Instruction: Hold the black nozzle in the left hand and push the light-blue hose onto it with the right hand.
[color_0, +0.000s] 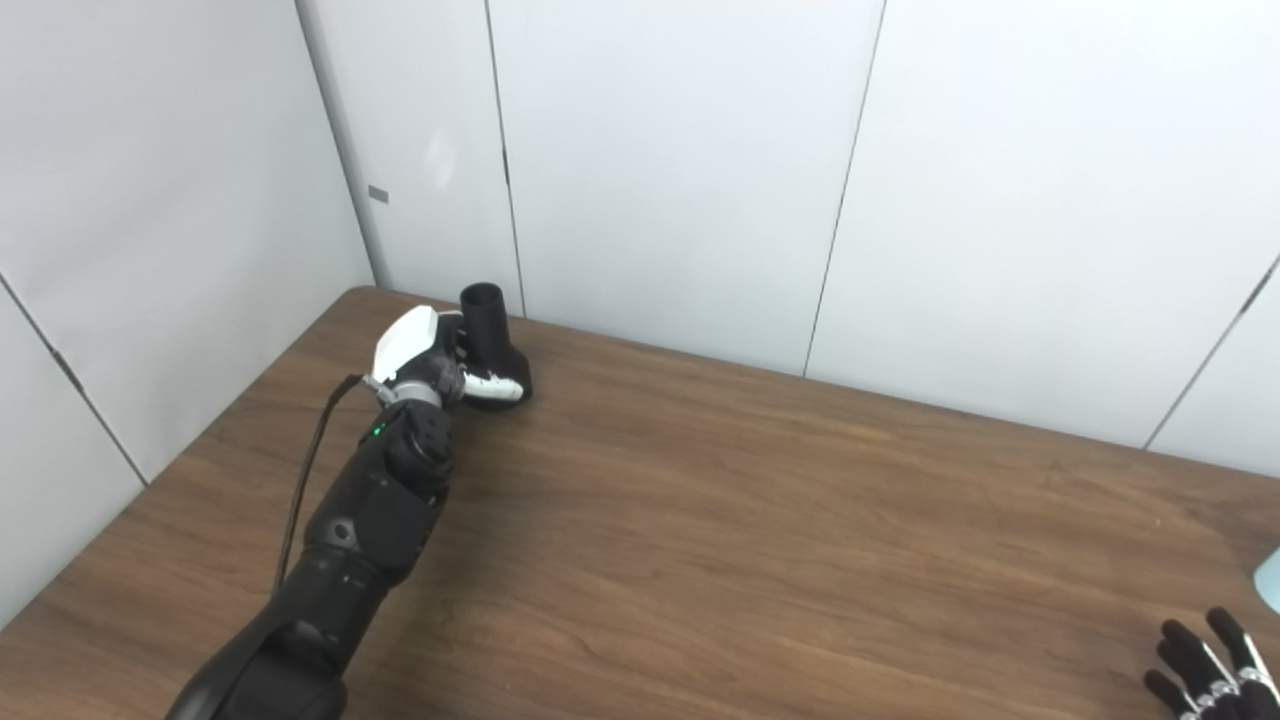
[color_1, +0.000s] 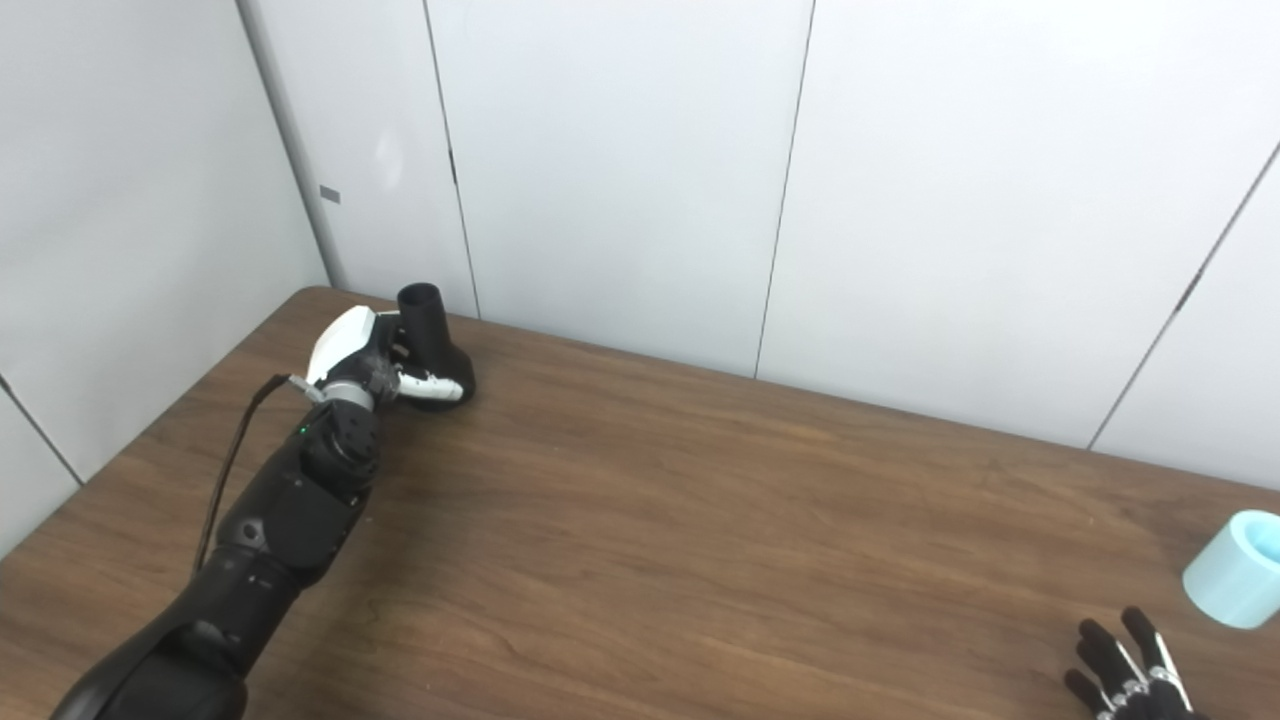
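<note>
The black nozzle (color_0: 492, 338) stands upright on the table at the far left corner, its round mouth up; it also shows in the right eye view (color_1: 432, 335). My left hand (color_0: 425, 360) is wrapped around the nozzle's lower body, thumb across its front. The light-blue hose (color_1: 1240, 568) stands upright on the table at the right edge, its open end facing up; only a sliver (color_0: 1270, 578) shows in the left eye view. My right hand (color_1: 1125, 665) is at the bottom right, just below-left of the hose, fingers spread and apart from it.
The brown wooden table (color_0: 760, 520) fills the lower picture. White wall panels (color_0: 680, 160) stand right behind its far edge and along the left side, close to the nozzle.
</note>
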